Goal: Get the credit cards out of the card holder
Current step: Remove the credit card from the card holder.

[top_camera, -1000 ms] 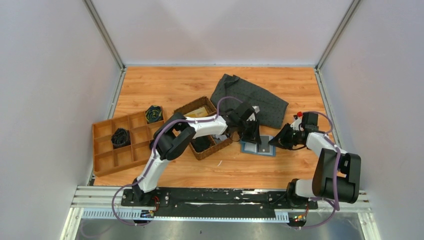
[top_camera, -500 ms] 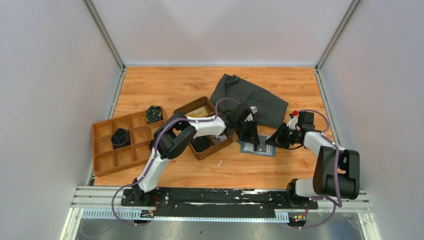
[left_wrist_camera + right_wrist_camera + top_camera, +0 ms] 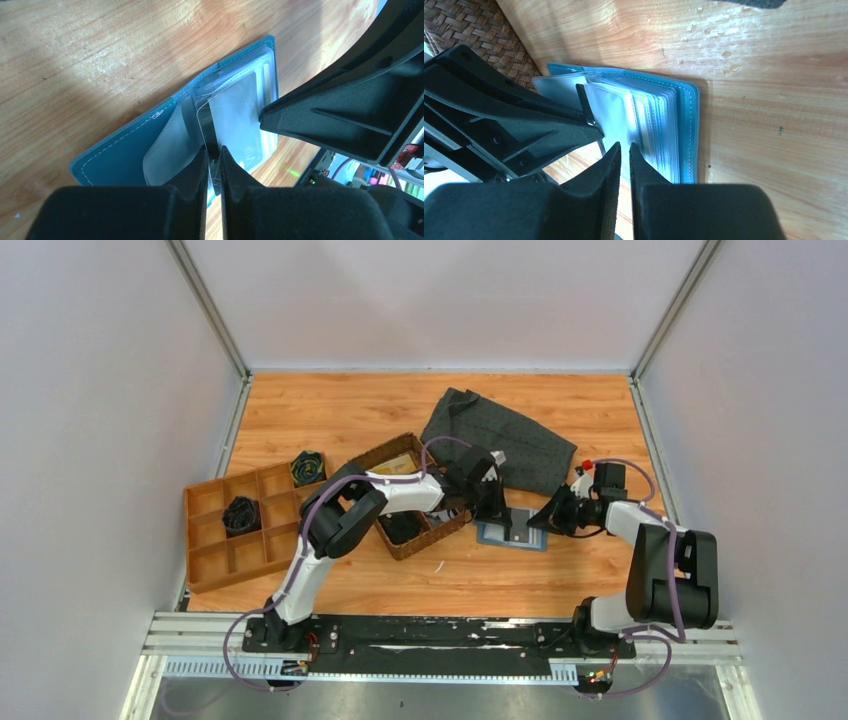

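Holder point(image 3: 120, 150) lies open, sleeves up, on the table point(image 3: 350, 410), between your two claws and just right of the basket point(image 3: 418, 548). Its long axis runs roughly across the table, left to right, with the spine pointing away from the arm bases.

Your left claw point(image 3: 212, 152) is clenched on a thin dark edge rising from the sleeves. It looks like a card point(image 3: 235, 115), though it could be a clear sleeve. Your right claw point(image 3: 624, 147) is drawn together to a slit, tips at the right-hand stack of sleeves, and nothing shows between them.

I judge you are at the first pull, since I see no card lying loose. Next, pin the right half and draw the left claw straight along the slot, or the whole holder may drag. Beyond lies the cloth point(image 3: 520, 440), apart from the work.
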Motion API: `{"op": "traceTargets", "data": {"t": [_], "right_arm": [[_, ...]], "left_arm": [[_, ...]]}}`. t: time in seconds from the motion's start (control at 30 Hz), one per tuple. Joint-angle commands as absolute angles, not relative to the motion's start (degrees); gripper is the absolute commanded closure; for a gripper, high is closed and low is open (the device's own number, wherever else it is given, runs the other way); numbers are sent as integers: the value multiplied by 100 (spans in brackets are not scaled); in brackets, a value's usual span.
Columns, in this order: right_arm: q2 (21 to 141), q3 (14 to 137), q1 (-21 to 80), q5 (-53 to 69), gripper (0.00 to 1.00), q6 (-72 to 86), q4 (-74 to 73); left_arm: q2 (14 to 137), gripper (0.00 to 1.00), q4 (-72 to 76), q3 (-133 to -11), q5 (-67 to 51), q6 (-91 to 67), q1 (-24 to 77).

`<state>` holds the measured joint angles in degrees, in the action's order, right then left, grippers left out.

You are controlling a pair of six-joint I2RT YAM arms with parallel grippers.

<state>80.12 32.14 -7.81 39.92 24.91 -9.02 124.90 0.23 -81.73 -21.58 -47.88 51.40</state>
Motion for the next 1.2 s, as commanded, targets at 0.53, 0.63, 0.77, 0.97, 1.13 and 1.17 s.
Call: {"op": "traceTargets", "data": {"t": [0.53, 0.63, 0.77, 0.97, 1.13, 1.17], "right_arm": [[8349, 3032, -631, 3499, 87, 2369, -1172], [8357, 3070, -633, 3464, 87, 2361, -1203], [8329, 3123, -633, 3396, 87, 2335, -1271], [8033, 3218, -633, 3280, 88, 2337, -1511], [7442, 3316, -633, 2960, 88, 2421, -1836], [7305, 3340, -633, 2908, 87, 2441, -1905]], "left_arm": [[11920, 100, -26, -7776, -2265, -4510, 4935], [11931, 100, -26, -7754, -2381, -4450, 4888], [11912, 100, -26, -7720, -2450, -4378, 4858], [11712, 100, -25, -7692, -2496, -4251, 4834], [11476, 100, -453, -7900, -2321, -3968, 4834], [11450, 100, -620, -7962, -2305, -3909, 4834]]}}
